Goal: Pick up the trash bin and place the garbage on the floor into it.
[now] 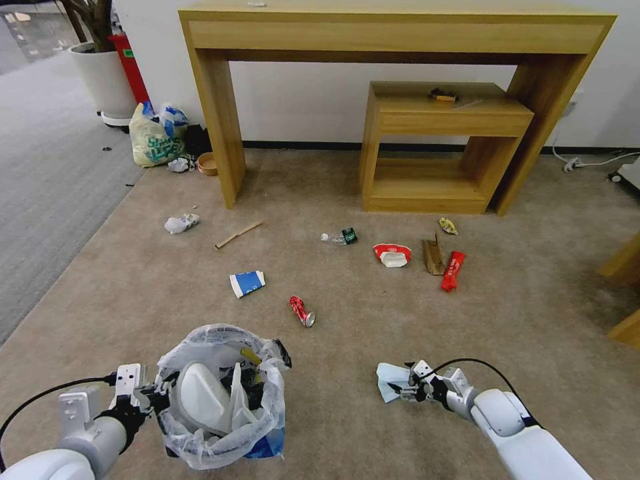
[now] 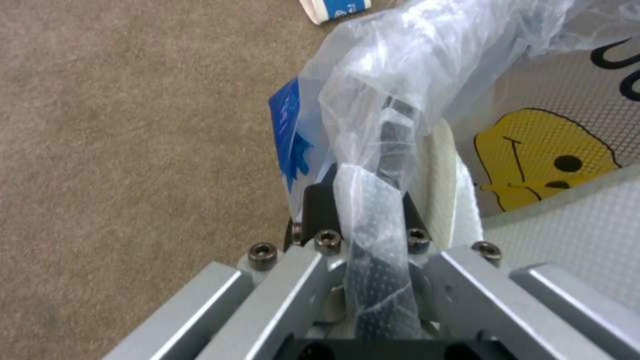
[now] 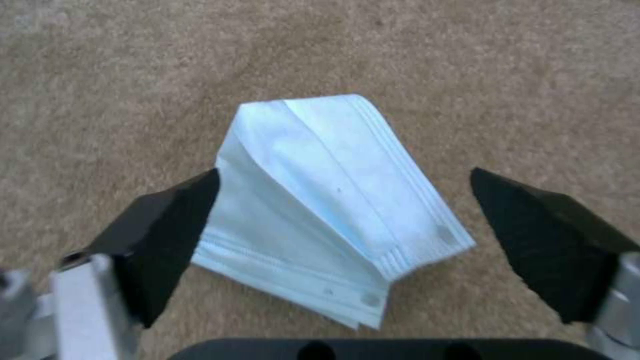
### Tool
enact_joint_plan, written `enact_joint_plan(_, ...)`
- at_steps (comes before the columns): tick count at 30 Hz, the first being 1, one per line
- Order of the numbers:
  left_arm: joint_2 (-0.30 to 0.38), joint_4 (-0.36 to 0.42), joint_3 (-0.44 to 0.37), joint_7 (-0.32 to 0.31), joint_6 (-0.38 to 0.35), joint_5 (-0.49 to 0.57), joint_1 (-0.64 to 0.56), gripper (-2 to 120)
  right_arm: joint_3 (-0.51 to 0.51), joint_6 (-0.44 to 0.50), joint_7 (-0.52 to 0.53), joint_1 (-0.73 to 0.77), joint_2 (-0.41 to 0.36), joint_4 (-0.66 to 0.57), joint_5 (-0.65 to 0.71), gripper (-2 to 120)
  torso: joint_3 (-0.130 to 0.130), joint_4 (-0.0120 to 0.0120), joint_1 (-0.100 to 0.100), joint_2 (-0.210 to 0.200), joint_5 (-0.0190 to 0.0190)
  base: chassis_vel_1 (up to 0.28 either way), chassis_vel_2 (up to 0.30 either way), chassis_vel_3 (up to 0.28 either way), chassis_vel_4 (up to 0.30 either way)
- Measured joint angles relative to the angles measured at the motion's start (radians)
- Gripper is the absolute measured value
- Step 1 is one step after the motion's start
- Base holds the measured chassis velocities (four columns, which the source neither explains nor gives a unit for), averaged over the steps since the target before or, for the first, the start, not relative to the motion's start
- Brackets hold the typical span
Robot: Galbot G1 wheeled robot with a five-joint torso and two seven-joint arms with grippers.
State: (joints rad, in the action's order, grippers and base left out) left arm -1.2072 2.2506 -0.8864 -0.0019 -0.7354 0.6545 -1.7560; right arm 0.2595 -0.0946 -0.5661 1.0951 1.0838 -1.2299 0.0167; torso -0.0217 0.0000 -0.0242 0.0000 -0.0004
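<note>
The white trash bin (image 1: 220, 400) with its crinkly bag sits low on my left, white slippers (image 1: 203, 397) inside. My left gripper (image 1: 157, 393) is shut on its rim (image 2: 393, 125), bag plastic pinched between the jaws (image 2: 363, 200). My right gripper (image 1: 403, 388) hovers open just over the pale-blue face mask (image 1: 387, 383) on the beige floor (image 1: 347, 347); the mask (image 3: 333, 210) lies between the two black fingers (image 3: 167, 235). Farther off lie a blue-white cup (image 1: 247, 283), red can (image 1: 301, 311), bottle (image 1: 339, 237), red-white bowl (image 1: 392, 254), cardboard (image 1: 433, 256), red wrapper (image 1: 452, 270) and wooden stick (image 1: 238, 235).
A tall wooden console table (image 1: 400, 33) and a lower shelf unit (image 1: 440, 133) stand against the far wall. A yellowish shopping bag (image 1: 155, 137) and a white planter (image 1: 103, 77) are at the back left, beside grey ribbed carpet (image 1: 47, 167). Wooden furniture (image 1: 627, 267) juts in at right.
</note>
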Motion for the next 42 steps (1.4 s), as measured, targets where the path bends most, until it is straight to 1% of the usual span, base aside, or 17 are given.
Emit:
enact_joint_plan(4, 0.002, -0.001, 0.000, 0.000, 0.000, 0.000, 0.000, 0, -0.008, -0.001, -0.001, -0.012, 0.013, 0.025, -0.003, 99, 0.000, 0.0000, 0.000, 0.000, 0.0000, 0.000, 0.000, 0.000, 0.000)
enact_joint_plan(9, 0.006, -0.003, 0.000, 0.000, 0.000, 0.003, 0.002, 0, -0.012, -0.001, -0.007, -0.026, 0.036, 0.056, -0.005, 86, 0.000, 0.0000, 0.000, 0.000, 0.0000, 0.000, 0.000, 0.000, 0.000)
enact_joint_plan(10, 0.006, -0.003, 0.000, 0.000, 0.000, 0.003, 0.002, 0, -0.012, -0.001, -0.007, -0.026, 0.036, 0.056, -0.005, 86, 0.000, 0.0000, 0.000, 0.000, 0.0000, 0.000, 0.000, 0.000, 0.000)
enact_joint_plan(13, 0.007, -0.003, 0.000, -0.001, 0.000, 0.005, 0.002, 0, -0.014, -0.001, -0.008, -0.031, 0.045, 0.067, -0.005, 73, 0.000, 0.0000, 0.000, 0.000, 0.0000, 0.000, 0.000, 0.000, 0.000)
enact_joint_plan(14, 0.007, -0.003, 0.000, -0.001, 0.000, 0.005, 0.002, 0, -0.014, -0.001, -0.008, -0.031, 0.045, 0.067, -0.005, 73, 0.000, 0.0000, 0.000, 0.000, 0.0000, 0.000, 0.000, 0.000, 0.000)
enact_joint_plan(15, 0.007, -0.003, 0.000, -0.001, 0.000, 0.005, 0.002, 0, -0.014, -0.001, -0.008, -0.033, 0.048, 0.071, -0.005, 65, 0.000, 0.0000, 0.000, 0.000, -0.0001, 0.000, 0.000, 0.000, 0.000)
enact_joint_plan(16, 0.007, -0.004, 0.000, -0.001, 0.000, 0.005, 0.002, 0, -0.014, -0.001, -0.007, -0.034, 0.050, 0.074, -0.005, 61, 0.000, 0.0000, 0.000, 0.000, 0.0001, 0.000, 0.000, 0.000, 0.000)
enact_joint_plan(17, 0.007, -0.004, 0.000, -0.001, 0.000, 0.005, 0.002, 0, -0.014, -0.001, -0.007, -0.034, 0.050, 0.074, -0.005, 61, 0.000, 0.0000, 0.000, 0.000, 0.0001, 0.000, 0.000, 0.000, 0.000)
enact_joint_plan(19, 0.007, -0.006, 0.000, -0.001, 0.000, 0.005, 0.004, 0, -0.013, -0.001, -0.004, -0.034, 0.051, 0.076, -0.005, 50, 0.000, 0.0000, 0.000, 0.000, 0.0000, 0.000, 0.000, 0.000, 0.000)
enact_joint_plan(20, 0.007, -0.006, 0.000, -0.001, 0.000, 0.005, 0.004, 0, -0.013, -0.001, -0.004, -0.034, 0.051, 0.076, -0.005, 50, 0.000, 0.0000, 0.000, 0.000, 0.0000, 0.000, 0.000, 0.000, 0.000)
enact_joint_plan(23, 0.007, -0.007, 0.000, -0.001, 0.000, 0.005, 0.006, 0, -0.009, 0.000, 0.000, -0.033, 0.054, 0.079, -0.005, 33, 0.000, 0.0000, 0.000, 0.000, 0.0000, 0.000, 0.000, 0.000, 0.000)
enact_joint_plan(24, 0.007, -0.007, 0.000, -0.001, 0.000, 0.005, 0.006, 0, -0.009, 0.000, 0.000, -0.033, 0.054, 0.079, -0.005, 33, 0.000, 0.0000, 0.000, 0.000, 0.0000, 0.000, 0.000, 0.000, 0.000)
enact_joint_plan(26, 0.008, -0.007, 0.000, -0.002, 0.000, 0.005, 0.006, 0, -0.007, 0.001, 0.004, -0.033, 0.059, 0.085, -0.006, 23, 0.000, -0.0001, 0.000, 0.000, 0.0000, 0.000, 0.000, 0.000, 0.000)
enact_joint_plan(28, 0.008, -0.007, 0.000, -0.002, 0.000, 0.005, 0.006, 0, -0.006, 0.002, 0.005, -0.033, 0.060, 0.087, -0.006, 19, 0.000, 0.0000, 0.000, 0.000, 0.0001, 0.000, 0.000, 0.000, 0.000)
enact_joint_plan(31, 0.009, -0.007, 0.000, -0.002, 0.000, 0.006, 0.006, 0, -0.003, 0.003, 0.015, -0.032, 0.063, 0.087, -0.006, 5, 0.000, -0.0001, 0.000, 0.000, 0.0000, 0.000, 0.000, 0.000, 0.000)
enact_joint_plan(34, 0.009, -0.007, -0.001, -0.002, 0.000, 0.006, 0.006, 0, -0.001, 0.004, 0.022, -0.032, 0.066, 0.087, -0.006, 0, 0.000, 0.0000, 0.000, 0.000, 0.0000, 0.000, 0.000, 0.000, 0.000)
enact_joint_plan(42, 0.010, -0.006, -0.001, -0.002, 0.000, 0.006, 0.006, 0, 0.021, 0.009, 0.037, -0.029, 0.069, 0.066, -0.002, 0, 0.000, 0.0000, 0.000, 0.000, 0.0001, 0.000, 0.000, 0.000, 0.000)
